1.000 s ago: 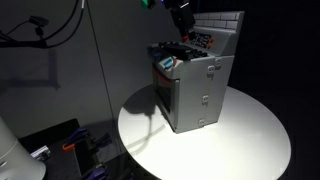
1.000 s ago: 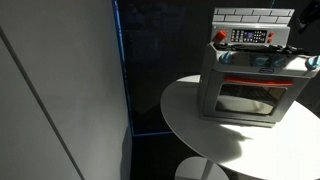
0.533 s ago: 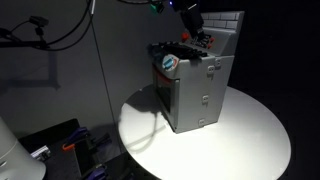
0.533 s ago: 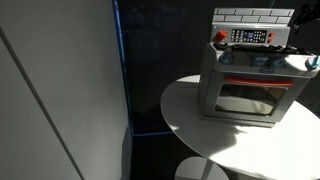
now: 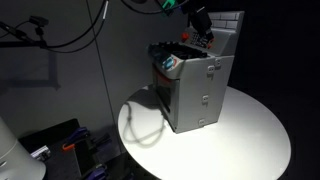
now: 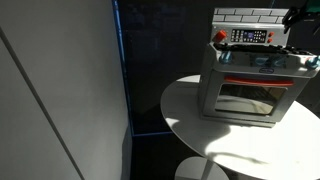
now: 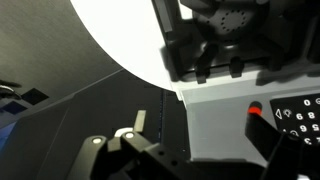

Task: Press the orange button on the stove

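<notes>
Grey toy stove (image 5: 197, 90) sited on round white table (image 5: 255, 140). Above its rear, gripper (image 5: 198, 20) hung, fingers (image 7: 128, 140) seen spread wide in wrist view, nothing held. Its orange button (image 7: 256, 110) judged small, rigid plastic: to be pressed squarely, not gripped, as the light stove is likely shifted if shoved sideways

From my station I see a round white worktop (image 5: 250, 130) brightly lit in both exterior views (image 6: 185, 110), standing on a pedestal base (image 6: 205, 170). Black cables (image 5: 60, 35) loop across the grey wall (upper corner). A tall grey partition (image 6: 60, 90) with a blue edge strip (image 6: 117, 70) stands beside the worktop.
</notes>
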You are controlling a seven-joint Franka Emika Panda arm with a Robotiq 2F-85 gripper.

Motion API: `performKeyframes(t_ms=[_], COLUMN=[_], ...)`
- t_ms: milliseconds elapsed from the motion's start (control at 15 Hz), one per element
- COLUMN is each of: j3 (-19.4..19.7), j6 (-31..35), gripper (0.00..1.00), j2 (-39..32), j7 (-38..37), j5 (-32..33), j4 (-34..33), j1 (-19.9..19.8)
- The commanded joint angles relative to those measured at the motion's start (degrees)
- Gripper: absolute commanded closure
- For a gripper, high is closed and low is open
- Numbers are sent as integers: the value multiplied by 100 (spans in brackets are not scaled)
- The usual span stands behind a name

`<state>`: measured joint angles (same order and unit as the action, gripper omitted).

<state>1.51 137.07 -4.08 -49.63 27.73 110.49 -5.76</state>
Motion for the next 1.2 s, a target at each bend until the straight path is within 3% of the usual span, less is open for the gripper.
performKeyframes(t_ms=[0, 1133], j3=[198, 463], j6=[101, 178], gripper=[0, 0], j2=[-322, -709], j7=[-200, -175], j5=[81, -58], j4=[-365, -758], j1=[172, 467])
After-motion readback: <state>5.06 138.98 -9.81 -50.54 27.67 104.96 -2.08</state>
